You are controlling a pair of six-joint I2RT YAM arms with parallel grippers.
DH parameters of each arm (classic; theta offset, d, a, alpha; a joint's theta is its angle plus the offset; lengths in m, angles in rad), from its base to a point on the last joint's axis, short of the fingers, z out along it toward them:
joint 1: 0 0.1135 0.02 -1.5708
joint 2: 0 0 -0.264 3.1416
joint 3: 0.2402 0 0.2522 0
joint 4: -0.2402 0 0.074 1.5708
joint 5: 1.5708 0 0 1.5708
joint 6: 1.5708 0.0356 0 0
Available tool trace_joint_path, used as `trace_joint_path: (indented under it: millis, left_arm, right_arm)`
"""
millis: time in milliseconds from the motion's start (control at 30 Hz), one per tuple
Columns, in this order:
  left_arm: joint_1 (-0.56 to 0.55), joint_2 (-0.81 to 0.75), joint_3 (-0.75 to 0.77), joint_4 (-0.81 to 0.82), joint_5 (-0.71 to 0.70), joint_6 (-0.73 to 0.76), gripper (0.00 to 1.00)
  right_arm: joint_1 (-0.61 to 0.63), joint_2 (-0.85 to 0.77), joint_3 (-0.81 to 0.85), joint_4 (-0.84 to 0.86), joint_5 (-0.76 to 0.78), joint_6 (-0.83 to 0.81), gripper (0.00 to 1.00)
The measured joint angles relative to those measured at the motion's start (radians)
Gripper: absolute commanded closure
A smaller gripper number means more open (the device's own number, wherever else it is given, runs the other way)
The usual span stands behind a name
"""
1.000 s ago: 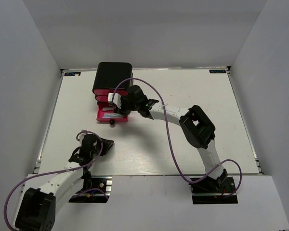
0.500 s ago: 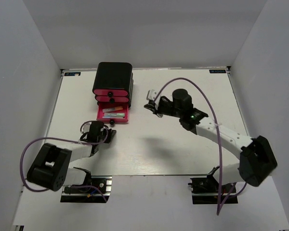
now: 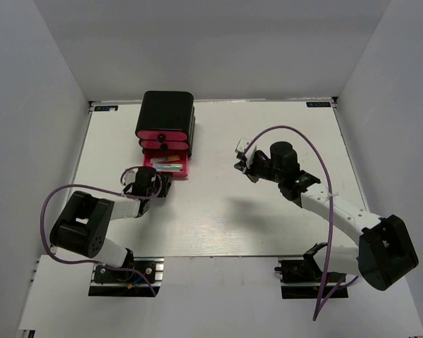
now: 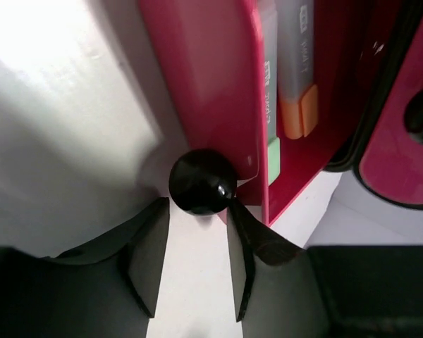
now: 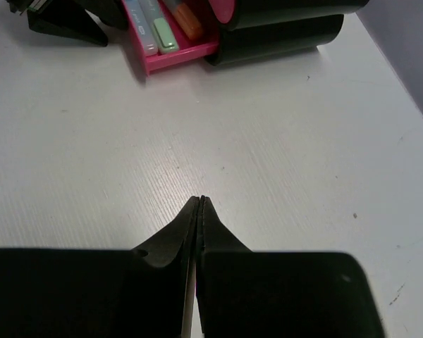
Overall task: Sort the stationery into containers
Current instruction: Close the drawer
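Note:
The black box [image 3: 167, 113] with three pink drawers stands at the back left. Its bottom drawer [image 3: 175, 167] is pulled out and holds a grey stick with an orange tip [image 4: 299, 105] and a light green stick [image 4: 271, 148]. In the right wrist view the drawer [image 5: 170, 55] shows light blue, green and orange sticks. My left gripper [image 3: 161, 184] is open, its fingertips [image 4: 151, 239] touching both sides of the drawer's black knob [image 4: 201, 182] from the front. My right gripper [image 3: 242, 158] is shut and empty [image 5: 201, 201], above the table right of the box. The white block is not visible.
The two upper drawers [image 3: 163, 140] are shut. The white table [image 3: 268, 211] ends at grey walls on the left, back and right. My left arm's purple cable [image 3: 70, 193] loops over the table's left front.
My right gripper pulled away from the open drawer to the right. My left arm swung forward to the drawer's knob. The drawer now sticks out a little less.

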State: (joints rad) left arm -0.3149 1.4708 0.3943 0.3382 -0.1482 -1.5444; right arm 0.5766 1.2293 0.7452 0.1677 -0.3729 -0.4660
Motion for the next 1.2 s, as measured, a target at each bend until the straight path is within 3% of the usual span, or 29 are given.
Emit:
trace_joint_path:
  millis: [600, 1200]
  left_arm:
    - [0.011, 0.200, 0.196, 0.063, 0.013, 0.063, 0.37]
    - [0.021, 0.276, 0.351, -0.050, 0.029, 0.082, 0.29]
  right_arm:
    - [-0.062, -0.004, -0.023, -0.004, -0.015, 0.007, 1.00]
    - [-0.109, -0.004, -0.023, -0.008, -0.024, 0.011, 1.00]
